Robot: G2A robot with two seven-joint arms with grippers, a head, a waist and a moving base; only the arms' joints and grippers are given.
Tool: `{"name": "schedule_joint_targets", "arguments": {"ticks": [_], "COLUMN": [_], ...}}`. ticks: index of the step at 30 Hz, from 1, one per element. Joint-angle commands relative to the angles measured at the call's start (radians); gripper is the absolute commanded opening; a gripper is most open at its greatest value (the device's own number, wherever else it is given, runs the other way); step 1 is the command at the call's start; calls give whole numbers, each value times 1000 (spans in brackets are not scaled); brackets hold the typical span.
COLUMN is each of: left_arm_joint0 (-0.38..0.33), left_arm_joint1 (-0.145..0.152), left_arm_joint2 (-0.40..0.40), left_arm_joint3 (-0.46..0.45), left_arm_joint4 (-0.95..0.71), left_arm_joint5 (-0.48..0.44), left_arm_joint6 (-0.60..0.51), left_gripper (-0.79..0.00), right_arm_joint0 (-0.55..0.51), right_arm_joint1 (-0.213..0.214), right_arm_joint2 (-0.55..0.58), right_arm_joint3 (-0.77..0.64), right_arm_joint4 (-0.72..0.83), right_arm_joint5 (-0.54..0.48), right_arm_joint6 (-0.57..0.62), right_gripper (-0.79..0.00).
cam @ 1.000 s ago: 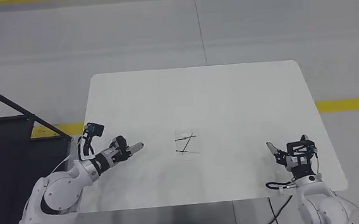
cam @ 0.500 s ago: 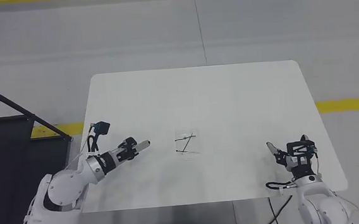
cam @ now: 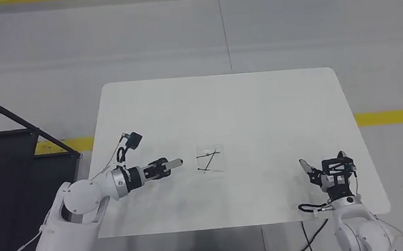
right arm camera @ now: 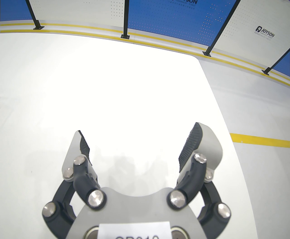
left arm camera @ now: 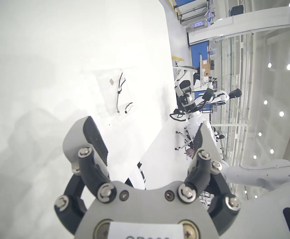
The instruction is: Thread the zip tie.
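Observation:
Thin black zip ties (cam: 208,159) lie on a small clear sheet (cam: 218,168) near the middle of the white table (cam: 257,107). In the left wrist view the zip ties (left arm camera: 119,90) lie ahead on the sheet (left arm camera: 106,90). My left gripper (cam: 176,163) is just left of the sheet, a short gap away, high over the table. It is open and empty (left arm camera: 145,129). My right gripper (cam: 324,167) sits near the front right corner of the table, far from the ties. It is open with nothing between its fingers (right arm camera: 138,140).
The table's right edge and front right corner (right arm camera: 204,68) run close beside the right gripper. Yellow floor tape (cam: 393,116) and black fence posts (right arm camera: 124,20) lie beyond the table. A dark panel (cam: 7,183) stands off the table's left side.
My left arm has moved steadily to the right across the table, closing most of the gap to the sheet with the zip ties. The right arm has stayed still.

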Motion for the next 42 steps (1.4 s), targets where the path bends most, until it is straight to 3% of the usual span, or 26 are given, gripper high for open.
{"name": "schedule_joint_targets", "arguments": {"ticks": [1, 7, 11, 15, 16, 21, 23, 25, 42], "left_arm_joint0": [0, 3, -4, -45, -56, -95, -106, -114, -170], "left_arm_joint1": [0, 0, -3, -9, -10, -14, -15, -16, -22], "left_arm_joint2": [0, 3, 57, 111, 120, 156, 165, 173, 239], "left_arm_joint3": [0, -3, 1, 52, 68, 132, 149, 160, 229], "left_arm_joint4": [0, 3, 86, 61, 64, 39, 36, 31, 13], "left_arm_joint5": [0, 0, 34, 46, 47, 54, 56, 56, 58], "left_arm_joint6": [0, 12, 79, 82, 88, 93, 98, 101, 134], "left_gripper": [0, 0, 0, 0, -86, -179, -314, -376, -422], "right_arm_joint0": [0, 0, 0, 0, 0, 0, 0, 0, 0], "right_arm_joint1": [0, 0, 0, 0, 0, 0, 0, 0, 0], "right_arm_joint2": [0, 0, 0, 0, 0, 0, 0, 0, 0], "right_arm_joint3": [0, 0, 0, 0, 0, 0, 0, 0, 0], "right_arm_joint4": [0, 0, 0, 0, 0, 0, 0, 0, 0], "right_arm_joint5": [0, 0, 0, 0, 0, 0, 0, 0, 0], "right_arm_joint6": [0, 0, 0, 0, 0, 0, 0, 0, 0], "right_gripper": [0, 0, 0, 0, 0, 0, 0, 0, 0]}}
